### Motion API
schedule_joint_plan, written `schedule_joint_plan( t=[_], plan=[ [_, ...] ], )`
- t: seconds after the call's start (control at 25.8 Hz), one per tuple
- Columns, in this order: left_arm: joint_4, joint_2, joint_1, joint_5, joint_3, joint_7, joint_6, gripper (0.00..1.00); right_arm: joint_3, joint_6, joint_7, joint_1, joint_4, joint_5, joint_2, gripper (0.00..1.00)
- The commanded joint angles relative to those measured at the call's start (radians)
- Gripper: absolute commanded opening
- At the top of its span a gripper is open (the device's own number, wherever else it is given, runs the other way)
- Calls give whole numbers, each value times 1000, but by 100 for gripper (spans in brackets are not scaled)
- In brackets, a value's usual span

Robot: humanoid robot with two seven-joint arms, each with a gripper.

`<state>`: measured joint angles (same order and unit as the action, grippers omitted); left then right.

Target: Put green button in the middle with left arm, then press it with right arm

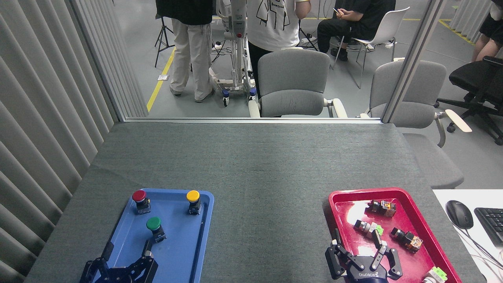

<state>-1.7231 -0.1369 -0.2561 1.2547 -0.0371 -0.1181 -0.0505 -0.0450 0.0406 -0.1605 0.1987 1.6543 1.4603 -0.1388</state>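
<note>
Your green button (154, 228) stands upright on the blue tray (184, 251), near the tray's centre, untouched. From it, the red-capped button (140, 200) sits at about 11 o'clock and the yellow-capped button (193, 201) at about 2 o'clock, both on the same tray and apart from it. At 7 to 8 o'clock from the green button you have the left claw (125, 257), well above the near end of the tray, its fingers spread apart with nothing between them; the nearer finger tip is higher than the button's black base, not touching.

The middle (267, 220), the bare grey cloth of the counter, lies at 3 o'clock from the blue tray and carries nothing.

Further on at 3 o'clock you see the red tray (355, 196), with several small switch parts scattered in it. Your right claw (359, 245) hangs over that tray's near left corner, fingers held apart and gripping nothing.

Beyond the red tray, at the counter's right edge, a mouse (459, 214) and a keyboard (491, 224) lie on a white surface.
</note>
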Motion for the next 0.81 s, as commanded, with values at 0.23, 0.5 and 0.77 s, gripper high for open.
schedule_joint_plan(
  t=[0.23, 0.5, 0.77],
  plan=[
    [0, -7, 1, 2, 2, -12, 0, 99, -16, 27, 67, 1, -1, 2, 1, 99],
    [7, -7, 1, 0, 2, -25, -9, 99, -16, 15, 67, 1, 25, 0, -4, 100],
    [7, -6, 3, 0, 2, -28, -8, 99, -16, 19, 70, 1, 24, 0, -5, 99]
  ],
)
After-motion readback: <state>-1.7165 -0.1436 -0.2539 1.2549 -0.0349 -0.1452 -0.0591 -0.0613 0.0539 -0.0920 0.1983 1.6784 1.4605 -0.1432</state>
